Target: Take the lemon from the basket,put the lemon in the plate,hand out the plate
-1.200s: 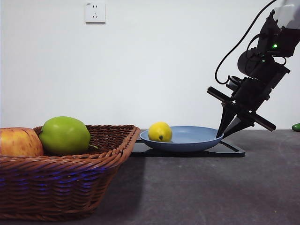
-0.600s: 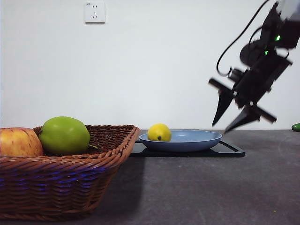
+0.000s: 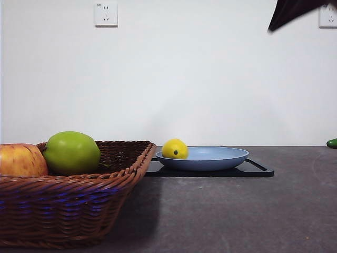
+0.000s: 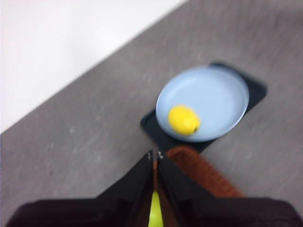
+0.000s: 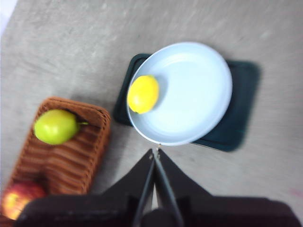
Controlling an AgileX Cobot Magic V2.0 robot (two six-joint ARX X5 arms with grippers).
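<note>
The lemon [image 3: 175,149] lies in the light blue plate [image 3: 224,156], at the side nearest the basket [image 3: 79,211]. The plate rests on a flat black tray [image 3: 259,170]. Both arms are high above the table. My left gripper [image 4: 154,154] is shut and empty, above the basket's edge [image 4: 203,176], with the lemon [image 4: 183,119] and plate [image 4: 222,92] beyond it. My right gripper [image 5: 155,152] is shut and empty, above the table just beside the plate's rim [image 5: 199,90]; the lemon [image 5: 143,93] and basket [image 5: 71,161] show below. One arm shows only as a dark tip [image 3: 295,10] in the front view.
A green pear [image 3: 71,153] and a red-yellow apple [image 3: 21,161] sit in the basket. A small green thing [image 3: 332,143] lies at the table's far right edge. The table surface is dark grey, with a white wall behind.
The gripper that stood at the plate's right rim has risen up and away, leaving only a dark tip at the top right. The lemon has shifted slightly left in the plate.
</note>
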